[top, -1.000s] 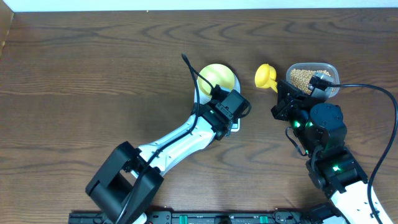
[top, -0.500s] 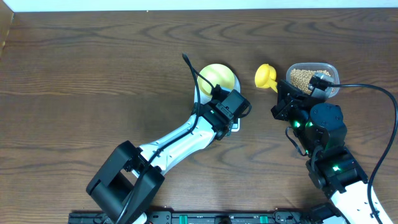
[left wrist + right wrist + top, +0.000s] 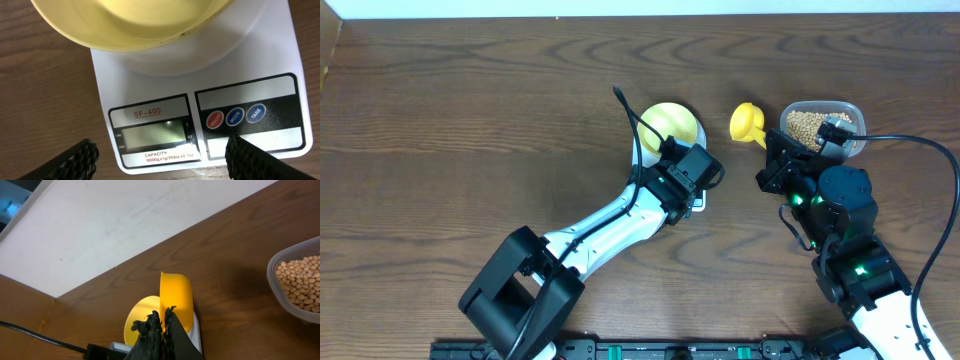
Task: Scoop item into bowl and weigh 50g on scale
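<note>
Black left gripper (image 3: pixel 161 146) fingers spread wide, gripping nothing, hovering over display end of scale (image 3: pixel 150 82); bowl (image 3: pixel 125 30) sits on scale platform. Right gripper (image 3: pixel 162 322) fingers pressed together, just before upright yellow scoop (image 3: pixel 176 295); contact unclear. Tan beans (image 3: pixel 302 277) in clear tub (image 3: pixel 271 275) beside scoop, on wooden table (image 3: pixel 470 120).

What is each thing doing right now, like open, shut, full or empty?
scale: no digits showing
bowl: on the scale, looks empty
tub: no lid, full of beans
scoop: looks empty
left gripper: open, above the scale
right gripper: shut on the scoop
</note>
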Robot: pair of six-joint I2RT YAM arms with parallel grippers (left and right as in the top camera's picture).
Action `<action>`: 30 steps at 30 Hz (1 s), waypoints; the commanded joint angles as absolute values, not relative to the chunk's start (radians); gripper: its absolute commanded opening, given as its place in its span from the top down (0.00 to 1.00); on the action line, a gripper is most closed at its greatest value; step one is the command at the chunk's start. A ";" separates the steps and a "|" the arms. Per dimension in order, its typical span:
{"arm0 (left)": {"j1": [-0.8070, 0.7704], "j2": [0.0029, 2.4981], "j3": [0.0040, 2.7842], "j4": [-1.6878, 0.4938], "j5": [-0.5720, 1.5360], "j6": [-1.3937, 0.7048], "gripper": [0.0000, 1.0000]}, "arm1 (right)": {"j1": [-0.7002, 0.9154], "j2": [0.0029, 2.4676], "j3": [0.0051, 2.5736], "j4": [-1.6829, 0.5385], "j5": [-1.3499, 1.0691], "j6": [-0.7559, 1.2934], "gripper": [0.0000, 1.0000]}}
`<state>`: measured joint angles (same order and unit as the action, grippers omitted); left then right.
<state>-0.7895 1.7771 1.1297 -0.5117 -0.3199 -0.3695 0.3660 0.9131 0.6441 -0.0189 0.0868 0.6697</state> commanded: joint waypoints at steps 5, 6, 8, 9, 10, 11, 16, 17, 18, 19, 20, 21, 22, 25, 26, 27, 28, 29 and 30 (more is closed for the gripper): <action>-0.793 1.794 1.114 -0.509 -0.335 -0.424 0.17 | 0.359 0.901 0.661 -0.019 0.103 0.672 0.99; -0.793 1.794 1.114 -0.509 -0.335 -0.424 0.17 | 0.359 0.901 0.661 -0.019 0.103 0.672 0.99; -0.792 1.794 1.114 -0.509 -0.335 -0.424 0.16 | 0.359 0.901 0.661 -0.019 0.102 0.672 0.99; -0.792 1.794 1.114 -0.509 -0.335 -0.424 0.17 | 0.359 0.901 0.661 -0.019 0.102 0.672 0.99; -0.792 1.794 1.114 -0.510 -0.335 -0.424 0.16 | 0.359 0.901 0.661 -0.019 0.103 0.672 0.99; -0.792 1.794 1.114 -0.510 -0.335 -0.424 0.16 | 0.359 0.901 0.661 -0.019 0.103 0.672 0.99; -0.790 1.794 1.091 -0.492 -0.335 -0.423 0.17 | 0.359 0.901 0.661 -0.019 0.103 0.672 0.99; -0.789 1.794 1.082 -0.478 -0.335 -0.423 0.16 | 0.359 0.901 0.661 -0.019 0.103 0.672 0.99; -0.788 1.794 1.076 -0.469 -0.335 -0.423 0.16 | 0.359 0.901 0.661 -0.019 0.103 0.672 0.99; -0.788 1.794 1.068 -0.459 -0.336 -0.423 0.17 | 0.359 0.901 0.661 -0.019 0.103 0.672 0.99; -0.788 1.794 1.067 -0.456 -0.336 -0.423 0.16 | 0.359 0.901 0.661 -0.019 0.102 0.672 0.99; -0.788 1.794 1.067 -0.456 -0.336 -0.423 0.17 | 0.359 0.901 0.661 -0.019 0.103 0.672 0.99; -0.788 1.794 1.067 -0.456 -0.341 -0.423 0.16 | 0.359 0.901 0.661 -0.019 0.102 0.672 0.99; -0.788 1.794 1.066 -0.454 -0.354 -0.424 0.16 | 0.359 0.901 0.661 -0.019 0.102 0.672 0.99; -0.788 1.794 1.066 -0.453 -0.354 -0.424 0.17 | 0.359 0.901 0.661 -0.019 0.102 0.672 0.99; -0.788 1.794 1.066 -0.451 -0.354 -0.423 0.16 | 0.359 0.901 0.661 -0.019 0.102 0.672 0.99; -0.788 1.794 1.066 -0.450 -0.354 -0.424 0.17 | 0.359 0.901 0.661 -0.019 0.102 0.672 0.99; -0.788 1.794 1.066 -0.446 -0.354 -0.424 0.17 | 0.359 0.901 0.661 -0.019 0.102 0.672 0.99; -0.788 1.794 1.066 -0.442 -0.354 -0.423 0.16 | 0.359 0.901 0.661 -0.019 0.102 0.672 0.99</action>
<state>-0.7895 1.7794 1.0679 -0.4458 -0.3244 -0.4187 0.3660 0.9131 0.6441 -0.0193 0.0868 0.6697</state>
